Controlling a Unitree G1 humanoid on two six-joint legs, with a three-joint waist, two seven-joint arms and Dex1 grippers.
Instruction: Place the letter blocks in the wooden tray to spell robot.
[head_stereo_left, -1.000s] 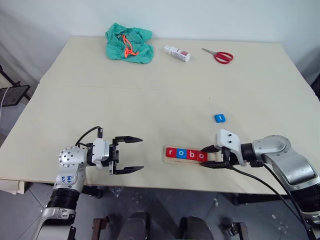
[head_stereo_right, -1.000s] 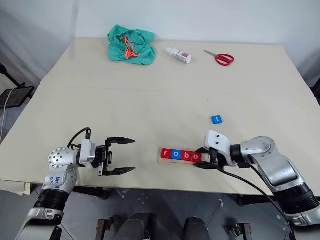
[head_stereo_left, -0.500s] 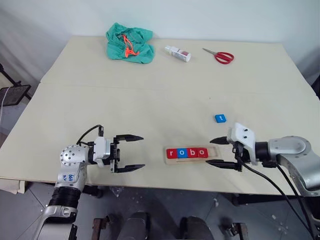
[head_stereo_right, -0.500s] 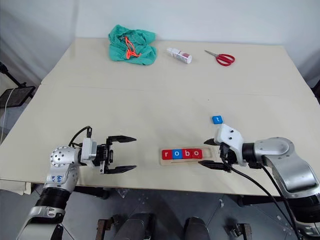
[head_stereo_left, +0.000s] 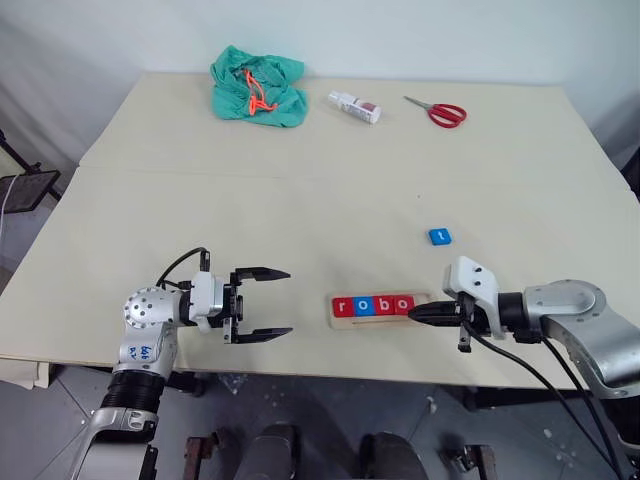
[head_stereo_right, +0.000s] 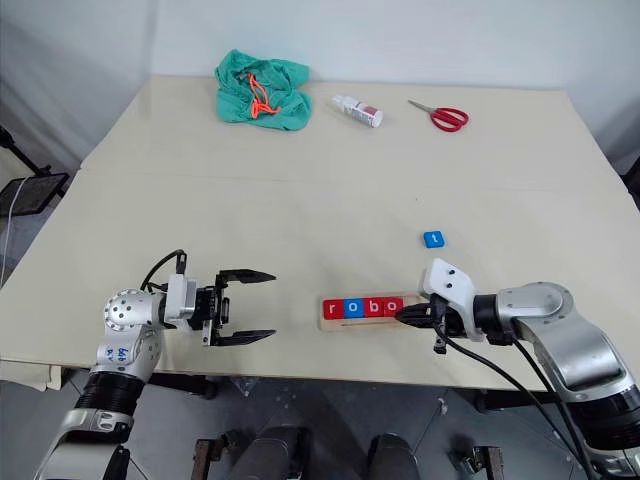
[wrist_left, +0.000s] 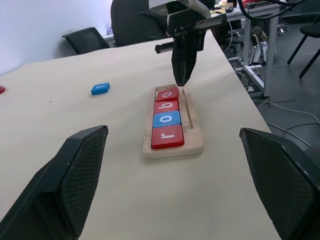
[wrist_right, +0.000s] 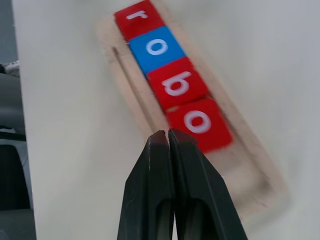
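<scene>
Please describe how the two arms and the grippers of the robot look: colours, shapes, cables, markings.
Both arms have silver-grey metal shells with black joints. Each gripper, left gripper and right gripper, has two black tapered fingers on a white block. Thin black cables loop beside each wrist. The left arm carries blue handwritten marks. The left fingers have a mesh-textured inner surface.

You have mostly bare desk (head_stereo_left: 330, 210) across the middle, between the wooden tray (head_stereo_left: 383, 308) near the front edge and the cloth (head_stereo_left: 257, 84), bottle (head_stereo_left: 355, 106) and scissors (head_stereo_left: 437, 111) along the far edge. The right gripper (head_stereo_left: 414, 314), pinched closed, blocks the tray's empty right end. The loose blue block (head_stereo_left: 440, 236) lies unobstructed just beyond.
</scene>
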